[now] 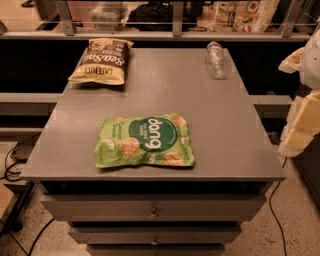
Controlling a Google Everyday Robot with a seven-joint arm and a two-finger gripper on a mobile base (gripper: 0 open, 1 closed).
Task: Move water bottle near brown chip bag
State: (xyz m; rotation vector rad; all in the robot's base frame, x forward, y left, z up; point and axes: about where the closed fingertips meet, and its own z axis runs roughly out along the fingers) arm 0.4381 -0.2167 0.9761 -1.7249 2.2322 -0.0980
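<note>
The water bottle [216,59] is small, clear and crinkled, and lies on its side at the far right of the grey table top [220,115]. The brown chip bag [101,61], dark brown and tan with white "Sea Salt" lettering, lies flat at the far left corner, well apart from the bottle. My gripper [301,107] shows as white and yellow parts at the right edge of the view. It is beside the table, off its right side, nearer the camera than the bottle and touching nothing on the table.
A green "dang" bag [145,141] lies flat near the table's front edge, left of centre. Drawers [152,210] sit under the top. A railing and shelf with bags [240,12] run behind the table. Cables [12,160] lie on the floor at the left.
</note>
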